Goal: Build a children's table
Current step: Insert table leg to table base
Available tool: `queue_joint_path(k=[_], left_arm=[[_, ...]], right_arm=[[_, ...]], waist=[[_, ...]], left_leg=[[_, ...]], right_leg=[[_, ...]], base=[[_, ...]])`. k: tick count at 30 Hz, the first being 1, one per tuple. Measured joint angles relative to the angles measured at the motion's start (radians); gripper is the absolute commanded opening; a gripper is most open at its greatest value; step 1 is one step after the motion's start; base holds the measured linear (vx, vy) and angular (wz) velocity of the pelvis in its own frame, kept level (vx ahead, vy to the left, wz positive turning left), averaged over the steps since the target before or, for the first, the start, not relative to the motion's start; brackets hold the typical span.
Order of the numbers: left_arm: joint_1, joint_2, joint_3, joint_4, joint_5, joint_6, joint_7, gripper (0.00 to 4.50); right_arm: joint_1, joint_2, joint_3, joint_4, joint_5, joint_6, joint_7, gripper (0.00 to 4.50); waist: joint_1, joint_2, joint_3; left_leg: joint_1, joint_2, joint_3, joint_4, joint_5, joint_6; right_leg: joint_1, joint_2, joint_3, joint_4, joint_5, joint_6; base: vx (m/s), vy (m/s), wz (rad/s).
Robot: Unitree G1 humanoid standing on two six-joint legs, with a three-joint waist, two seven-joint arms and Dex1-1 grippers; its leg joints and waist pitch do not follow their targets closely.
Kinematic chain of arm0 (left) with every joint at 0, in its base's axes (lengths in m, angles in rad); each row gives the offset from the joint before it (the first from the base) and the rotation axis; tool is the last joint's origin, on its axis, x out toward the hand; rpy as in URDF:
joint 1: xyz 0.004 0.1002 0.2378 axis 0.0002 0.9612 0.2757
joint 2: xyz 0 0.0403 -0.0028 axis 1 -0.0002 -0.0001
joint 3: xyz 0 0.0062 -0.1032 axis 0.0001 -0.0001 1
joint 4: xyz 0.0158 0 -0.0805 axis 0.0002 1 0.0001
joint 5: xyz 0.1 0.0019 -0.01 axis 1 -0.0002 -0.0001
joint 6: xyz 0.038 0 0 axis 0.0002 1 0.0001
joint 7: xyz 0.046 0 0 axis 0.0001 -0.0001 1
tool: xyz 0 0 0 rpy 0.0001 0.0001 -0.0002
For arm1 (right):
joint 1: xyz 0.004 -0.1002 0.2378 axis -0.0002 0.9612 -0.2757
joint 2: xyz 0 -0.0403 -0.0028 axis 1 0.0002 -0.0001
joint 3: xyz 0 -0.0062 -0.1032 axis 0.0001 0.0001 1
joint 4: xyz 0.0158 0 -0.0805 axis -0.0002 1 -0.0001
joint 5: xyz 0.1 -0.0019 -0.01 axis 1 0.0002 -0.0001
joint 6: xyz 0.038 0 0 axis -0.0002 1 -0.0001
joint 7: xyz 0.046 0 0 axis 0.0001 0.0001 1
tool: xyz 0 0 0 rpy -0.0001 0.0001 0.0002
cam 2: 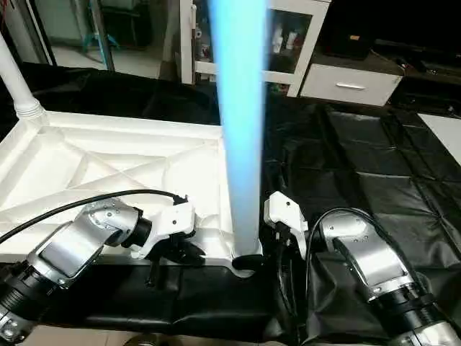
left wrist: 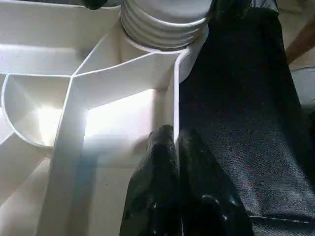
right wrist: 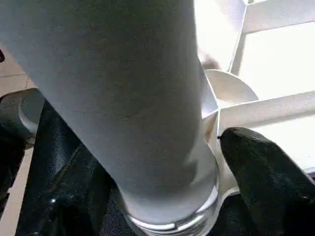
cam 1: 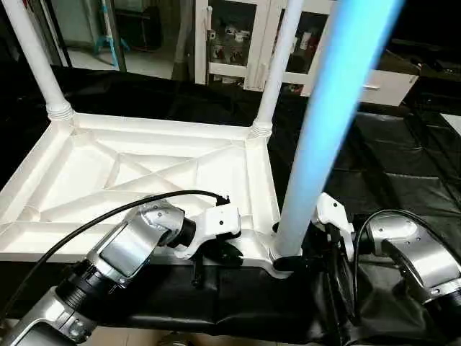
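Note:
The children's table top [cam 1: 144, 173] lies upside down, ribs up, on the black cloth. Two white legs [cam 1: 32, 58] [cam 1: 277, 72] stand in its far corner sockets. A third leg [cam 1: 324, 122] stands upright in the near right socket [left wrist: 162, 29], close to the camera. My right gripper [cam 1: 292, 263] is shut on this leg's base, with one black finger [right wrist: 261, 177] against each side. My left gripper [cam 1: 220, 254] is shut on the top's near rim just left of that socket. In the left wrist view its fingers [left wrist: 157, 167] pinch the thin rim wall.
The black-draped worktable [cam 1: 382, 166] extends to the right and behind. Its near edge runs just under both grippers. A glass-door cabinet [cam 1: 230, 36] and a white drawer unit [cam 2: 353, 83] stand at the back. A black cable [cam 1: 108, 216] arcs over my left forearm.

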Motion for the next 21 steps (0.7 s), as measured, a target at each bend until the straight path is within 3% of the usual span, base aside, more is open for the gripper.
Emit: queue_joint_path(k=[11,21], left_arm=[[-0.001,0.002,0.002,0.003,0.003,-0.004,0.001,0.00],[-0.004,0.003,0.008,0.005,0.002,-0.008,0.002,0.00]], right_arm=[[0.009,0.014,-0.007,0.011,0.014,-0.004,0.004,2.63],[0.075,0.080,-0.098,0.026,0.090,0.038,-0.040,2.59]], waist=[[-0.006,0.000,0.000],[-0.010,0.000,-0.001]], left_leg=[[0.000,0.000,0.000,0.000,0.000,0.000],[0.002,0.000,0.000,0.000,0.000,0.000]], right_leg=[[0.001,0.000,0.000,0.000,0.000,0.000],[0.002,0.000,0.000,0.002,0.000,0.000]], base=[[0.000,0.000,0.00],[0.000,0.000,0.00]])
